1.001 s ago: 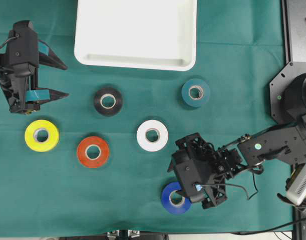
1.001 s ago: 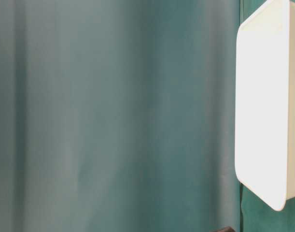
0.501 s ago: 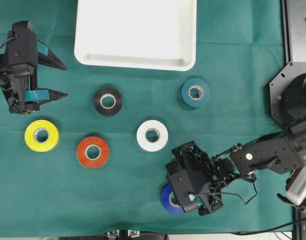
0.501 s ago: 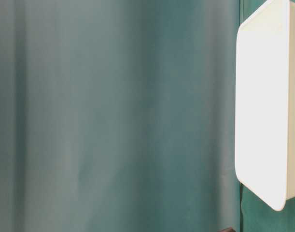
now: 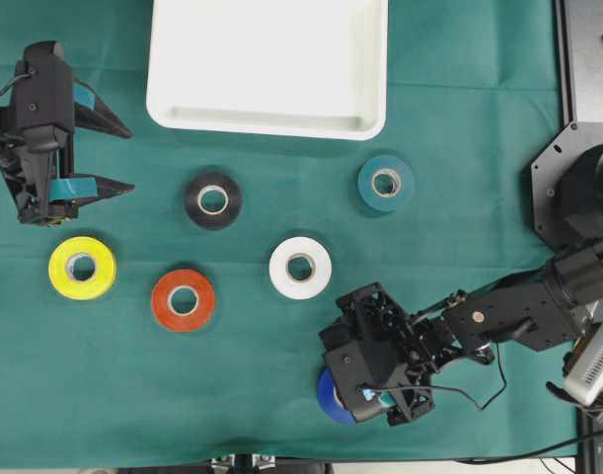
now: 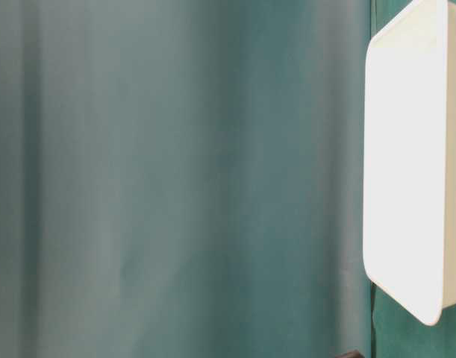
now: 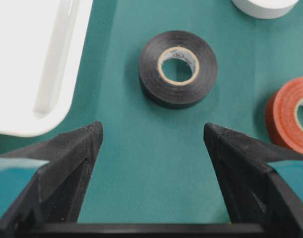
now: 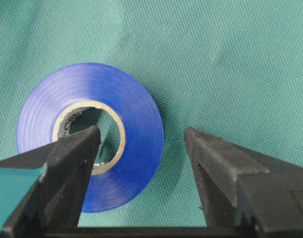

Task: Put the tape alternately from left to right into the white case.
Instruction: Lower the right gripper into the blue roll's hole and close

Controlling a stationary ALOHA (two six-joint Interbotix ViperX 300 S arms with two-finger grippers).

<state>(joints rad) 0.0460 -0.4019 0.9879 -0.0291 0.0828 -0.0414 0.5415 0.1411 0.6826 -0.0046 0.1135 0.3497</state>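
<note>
Green woven cloth on table – right claw [image 8: 141, 144] wide open, straddling glossy blue tape ring's [image 8: 136, 119] wall; left claw [image 7: 153, 136] open, empty.

A green cloth [image 5: 459, 138] covers the tabletop, lying flat with a few soft creases. In the right wrist view its fine woven mesh [image 8: 230, 59] shows plainly; in the left wrist view it [image 7: 156, 148] looks smooth. The table-level view is mostly filled by the same cloth [image 6: 175, 179], blurred, with faint vertical folds. In the overhead view the cloth ends at a straight edge on the right, where a grey metal panel [image 5: 587, 59] lies beyond it. A pale grey box [image 5: 595, 360] sits tilted at the lower right edge, partly cut off. A thin black cable [image 5: 538, 452] runs along the bottom edge.
</note>
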